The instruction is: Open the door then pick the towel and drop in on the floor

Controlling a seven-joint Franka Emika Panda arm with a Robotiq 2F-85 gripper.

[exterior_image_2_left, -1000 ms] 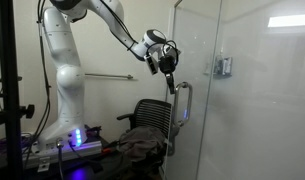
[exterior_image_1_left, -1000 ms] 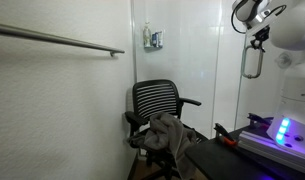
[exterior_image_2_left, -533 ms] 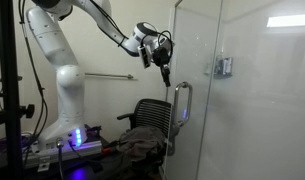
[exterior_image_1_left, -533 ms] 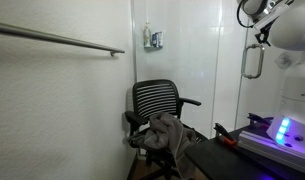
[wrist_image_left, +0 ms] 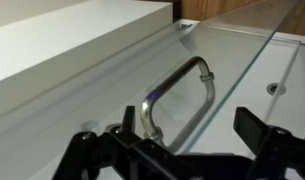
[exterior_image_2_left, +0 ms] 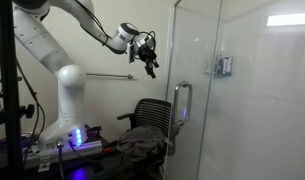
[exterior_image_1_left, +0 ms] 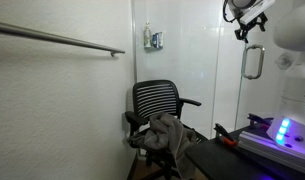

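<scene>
Overhead, black fingers [wrist_image_left: 254, 128] gape — looped metal handle [wrist_image_left: 170, 82], smooth glass door [wrist_image_left: 247, 45].

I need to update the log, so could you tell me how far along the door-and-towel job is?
Done: unclear; I cannot tell whether the glass door is open. In hand: nothing; the open gripper hangs empty, above and apart from the door handle. Left: the towel lies draped on the chair, so picking it and dropping it on the floor remain.
</scene>
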